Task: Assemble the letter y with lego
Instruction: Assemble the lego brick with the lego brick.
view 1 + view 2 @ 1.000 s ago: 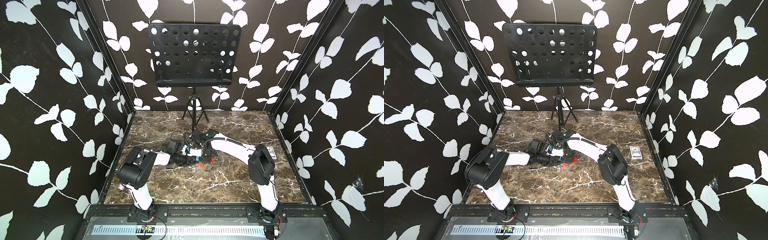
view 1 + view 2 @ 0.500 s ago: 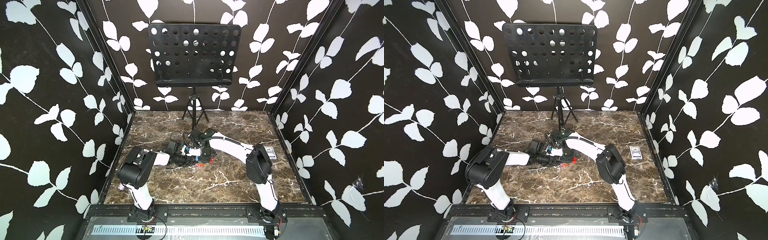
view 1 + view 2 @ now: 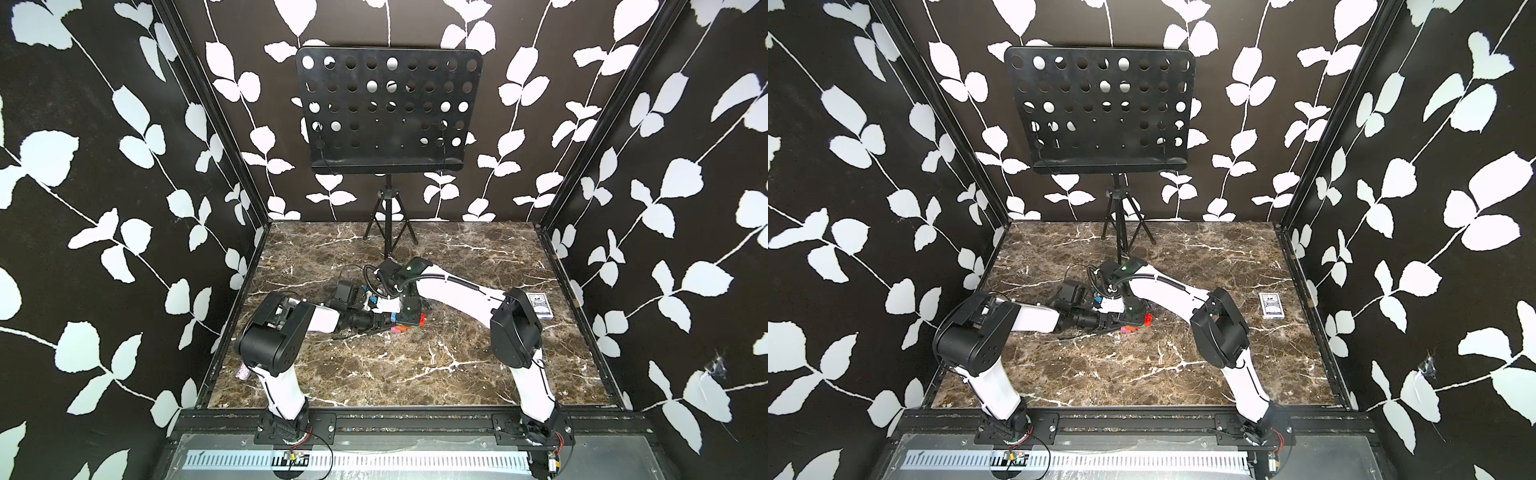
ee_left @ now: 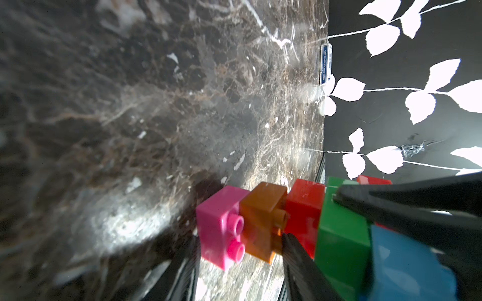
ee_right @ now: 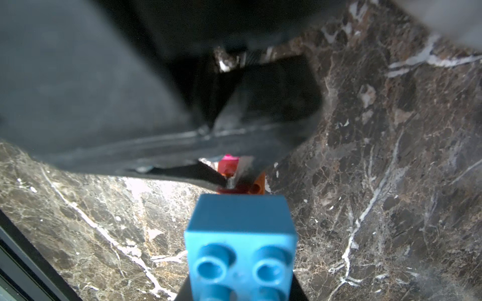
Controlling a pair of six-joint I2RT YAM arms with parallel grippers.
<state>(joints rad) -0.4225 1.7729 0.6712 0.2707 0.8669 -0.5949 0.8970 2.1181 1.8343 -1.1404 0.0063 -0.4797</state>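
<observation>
Meeting at the middle of the worktop (image 3: pixel 415 374), both arms are on the letter y (image 3: pixel 406 328). Right tool (image 5: pixel 240 286) is clamped tight on the blue brick (image 5: pixel 241 234) at one tip, next to the green bar (image 4: pixel 341 242). Left tool (image 4: pixel 240 238) stands narrow, fingers (image 4: pixel 297 260) flanking the pink brick (image 4: pixel 219 224) and orange brick (image 4: pixel 260 219) of the stem; whether they pinch, I cannot tell. Card box (image 3: pixel 539 305) lies well apart, by the worktop's right edge.
</observation>
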